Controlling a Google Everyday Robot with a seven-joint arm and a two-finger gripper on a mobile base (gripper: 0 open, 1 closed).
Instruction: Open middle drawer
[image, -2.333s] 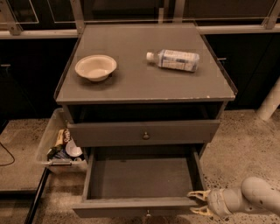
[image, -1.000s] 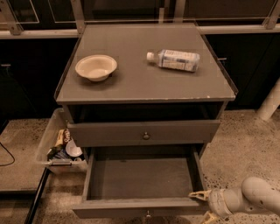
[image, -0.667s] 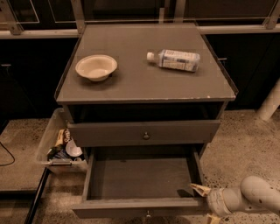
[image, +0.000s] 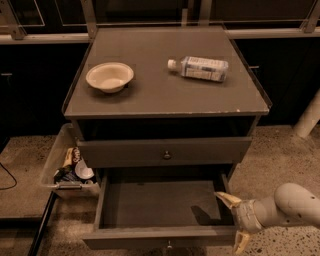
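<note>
The middle drawer (image: 150, 202) is pulled well out of the grey cabinet. Its plain grey tray shows nothing inside, and its small knob (image: 169, 245) sits at the bottom edge of the view. My gripper (image: 233, 220) is at the drawer's front right corner. It is open, with one pale fingertip (image: 225, 198) over the tray's right side and the other low outside the front panel. It holds nothing. The drawer front above (image: 125, 152), with its own round knob (image: 166, 155), is shut or nearly so.
On the cabinet top (image: 150, 100) stand a cream bowl (image: 109, 76) and a plastic bottle (image: 200, 67) lying on its side. A clear bin (image: 67, 167) of small items sits at the cabinet's left. A white post (image: 307, 117) stands at the right on the speckled floor.
My gripper's fingers have spread wider, and the upper one has risen over the tray's right side. The drawer stays pulled out as before.
</note>
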